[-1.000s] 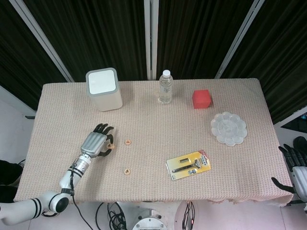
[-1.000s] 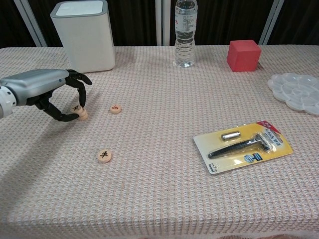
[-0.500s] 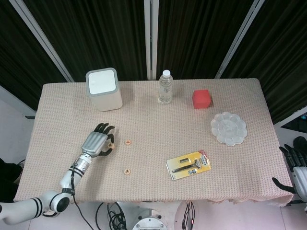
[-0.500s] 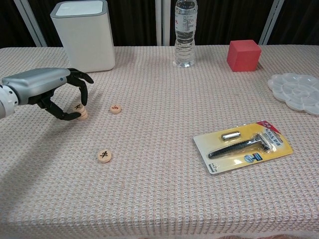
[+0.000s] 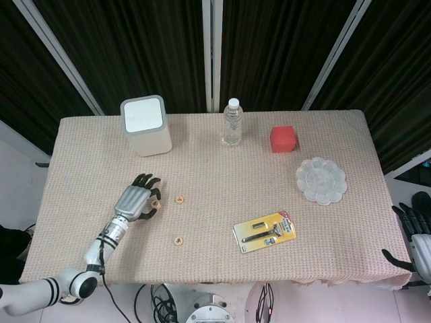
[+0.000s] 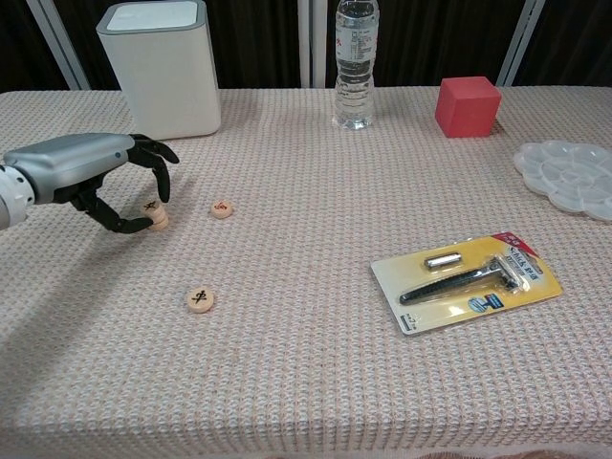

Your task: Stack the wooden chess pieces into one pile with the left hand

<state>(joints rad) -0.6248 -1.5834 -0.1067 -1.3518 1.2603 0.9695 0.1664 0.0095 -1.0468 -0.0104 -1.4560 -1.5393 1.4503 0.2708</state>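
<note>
No chess piece in left hand (image 6: 91, 172)

Matt wooden chess pieces (image 6: 200, 299), woven tablecloth (image 6: 316, 382)

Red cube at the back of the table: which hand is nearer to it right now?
Right. The right hand hangs off the table's right edge, in front of the red cube; the left hand is far across on the left, open around stacked chess pieces.

1. Bare cloth lies between the chess pieces: two stacked at the left hand (image 6: 91, 177), one (image 6: 222, 208) just right, one (image 6: 200, 299) nearer.
2. White bin (image 6: 161, 65) stands far-left; razor pack (image 6: 466, 279) lies well right.
</note>
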